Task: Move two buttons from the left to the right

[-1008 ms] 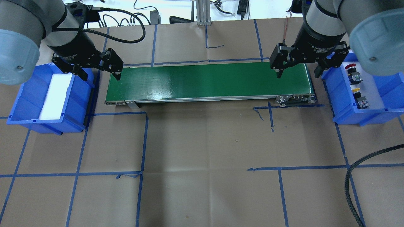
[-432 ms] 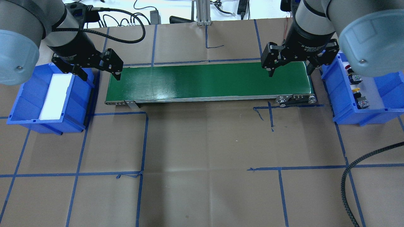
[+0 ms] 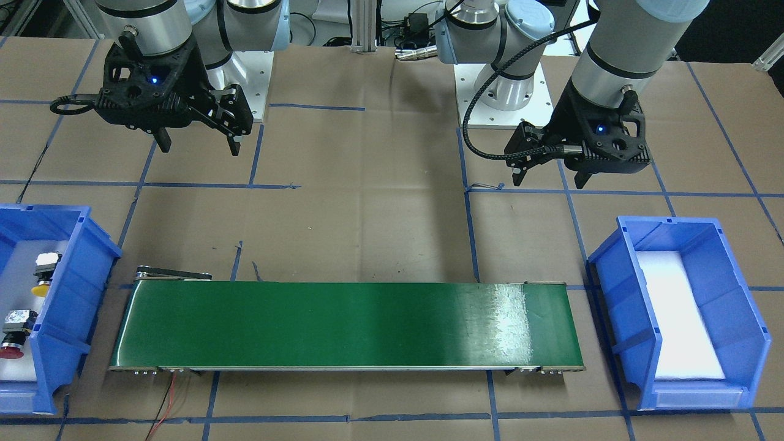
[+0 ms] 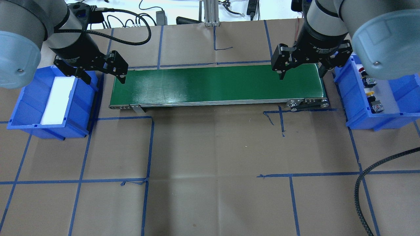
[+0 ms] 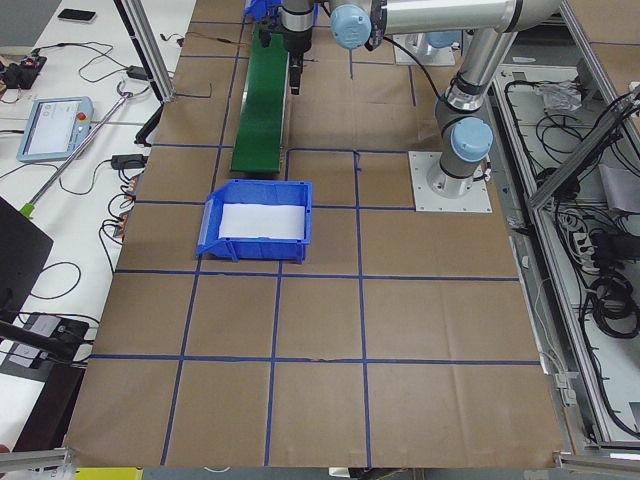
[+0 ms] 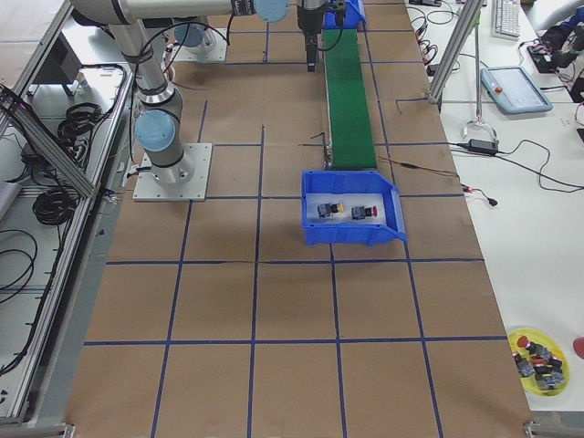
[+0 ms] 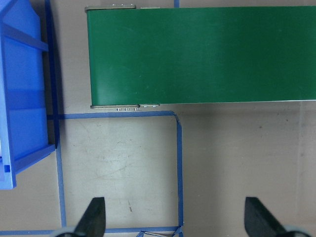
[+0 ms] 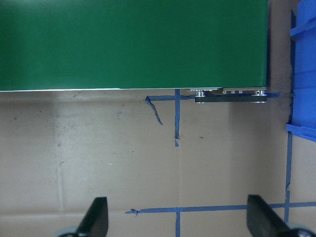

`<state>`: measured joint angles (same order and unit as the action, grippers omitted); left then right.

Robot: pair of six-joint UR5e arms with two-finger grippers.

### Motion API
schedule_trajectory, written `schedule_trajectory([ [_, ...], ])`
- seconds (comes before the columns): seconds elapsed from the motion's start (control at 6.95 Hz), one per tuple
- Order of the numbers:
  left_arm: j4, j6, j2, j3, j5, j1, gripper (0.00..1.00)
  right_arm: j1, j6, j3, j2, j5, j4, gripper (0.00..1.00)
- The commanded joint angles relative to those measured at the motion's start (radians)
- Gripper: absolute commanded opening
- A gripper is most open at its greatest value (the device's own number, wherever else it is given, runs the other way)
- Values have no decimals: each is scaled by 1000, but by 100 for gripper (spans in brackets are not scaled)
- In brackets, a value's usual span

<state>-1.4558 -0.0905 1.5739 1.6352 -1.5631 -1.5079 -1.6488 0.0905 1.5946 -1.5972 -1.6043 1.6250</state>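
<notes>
At the bench's right end, inside the right blue bin (image 3: 92,257), the two buttons are lying side by side on a white liner, close together but not touching. The yellow-capped button (image 3: 44,275) is sitting nearer the robot's edge of the bench, and the red-capped button (image 3: 13,340) is sitting nearer the operators' edge. In the overhead view the right arm is covering part of the red one.

The green conveyor belt (image 4: 216,83) is running lengthwise between the two bins, parallel to the long edges of the bench (image 4: 210,147), which is wearing brown paper marked with a blue tape grid. Nothing is riding on the belt.

The right claw (image 4: 302,77) is hanging above bare paper on the robot's side of the belt, near the belt's right end, just beside the right bin. Its jaws are standing wide apart and gripping nothing; the right wrist view is showing both fingertips over bare paper.

The left claw (image 4: 105,80) is hanging above bare paper on the robot's side of the belt, near the belt's left end. Its jaws are likewise standing wide apart and holding nothing.

The left bin is sitting at the bench's left end and is carrying only a white foam pad (image 4: 59,98).
</notes>
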Motion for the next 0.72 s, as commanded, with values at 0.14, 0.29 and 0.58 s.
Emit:
schedule_trajectory([
  [0.14,0,0,0,0,0,0,100,1,-6,8,3,-2,1,100],
  [0.29,0,0,0,0,0,0,100,1,-8,5,5,-3,1,100],
  [0.58,-1,0,0,0,0,0,100,1,-8,1,5,-3,3,100],
])
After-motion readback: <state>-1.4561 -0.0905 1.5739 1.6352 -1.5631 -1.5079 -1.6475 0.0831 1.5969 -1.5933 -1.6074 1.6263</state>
